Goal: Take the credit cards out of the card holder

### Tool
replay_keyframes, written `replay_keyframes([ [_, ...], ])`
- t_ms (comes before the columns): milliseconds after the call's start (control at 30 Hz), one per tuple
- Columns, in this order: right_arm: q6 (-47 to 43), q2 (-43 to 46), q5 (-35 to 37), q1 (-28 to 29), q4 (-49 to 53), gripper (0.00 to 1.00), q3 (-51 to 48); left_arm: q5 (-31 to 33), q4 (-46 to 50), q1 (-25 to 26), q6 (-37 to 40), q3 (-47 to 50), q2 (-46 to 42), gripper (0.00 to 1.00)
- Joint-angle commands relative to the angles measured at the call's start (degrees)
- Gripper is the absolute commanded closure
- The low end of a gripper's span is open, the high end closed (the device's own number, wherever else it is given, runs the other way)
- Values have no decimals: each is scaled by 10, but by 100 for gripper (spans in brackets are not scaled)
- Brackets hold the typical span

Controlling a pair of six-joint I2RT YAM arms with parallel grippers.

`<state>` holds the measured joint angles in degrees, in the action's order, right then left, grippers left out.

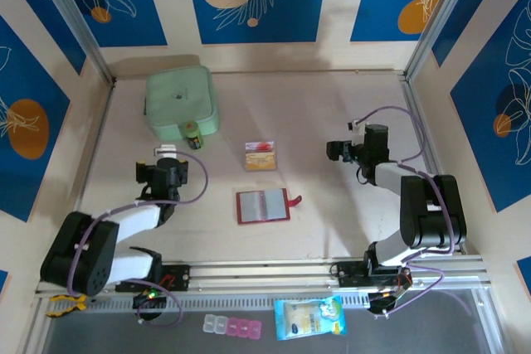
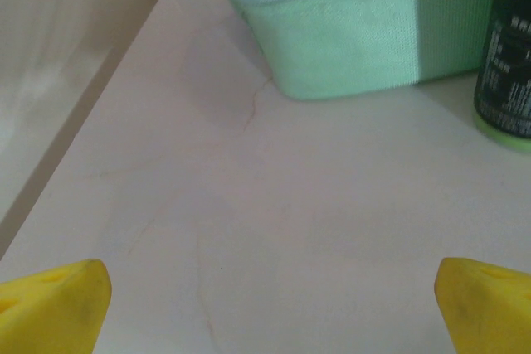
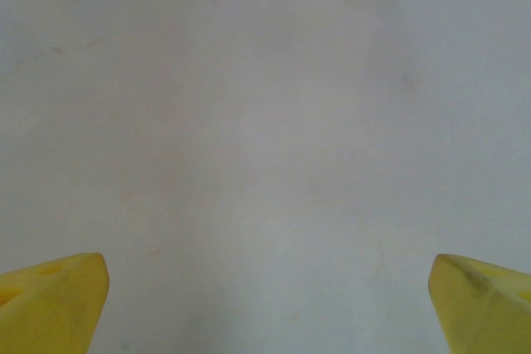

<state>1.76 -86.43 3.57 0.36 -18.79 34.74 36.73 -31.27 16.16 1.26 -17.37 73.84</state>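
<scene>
With the card holder (image 1: 263, 206) lying open at the centre of the counter (image 1: 332, 221) and credit cards (image 1: 260, 156) just above it, the left pincer (image 1: 166, 155) and right pincer (image 1: 338, 152) — both wide, empty — should, I'd say, pin its border and slide any remaining card out flat.

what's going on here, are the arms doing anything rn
Nothing is being handled at this moment. The left gripper and right gripper are both open and empty, over bare table. The red card holder lies open in the middle. A small stack of cards lies just beyond it, not touching it. Whether any cards remain inside is too small to tell.
</scene>
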Motion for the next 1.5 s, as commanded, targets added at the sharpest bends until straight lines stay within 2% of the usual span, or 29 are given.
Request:
replay_keyframes([
  [0, 24, 3, -9, 1, -105, 1, -16, -28, -139, -12, 54, -17, 34, 1],
  [200, 25, 6, -7, 1, -165, 1, -52, -106, -212, -28, 60, -41, 112, 1],
  [267, 26, 7, -18, -2, -181, 1, -62, -104, -229, -31, 61, -47, 138, 1],
  [333, 26, 7, -21, -4, -210, 1, -79, -130, -191, -40, 49, -55, 128, 1],
  [467, 34, -9, -13, -6, -277, 1, -110, -172, -181, -59, 41, -62, 131, 1],
  [667, 34, -7, -16, -7, -268, 1, -107, -228, -143, -92, 11, -76, 133, 1],
  [767, 34, -8, -13, -7, -269, 1, -106, -257, -188, -110, -3, -50, 137, 1],
  [833, 34, -8, -14, -7, -269, 1, -106, -255, -275, -111, 3, -24, 166, 0],
  [1000, 34, -8, -13, -7, -268, 1, -107, -261, -236, -111, 2, -34, 157, 1],
  [1467, 36, -9, -20, -11, -266, 1, -105, -259, -244, -111, 3, -32, 158, 0],
])
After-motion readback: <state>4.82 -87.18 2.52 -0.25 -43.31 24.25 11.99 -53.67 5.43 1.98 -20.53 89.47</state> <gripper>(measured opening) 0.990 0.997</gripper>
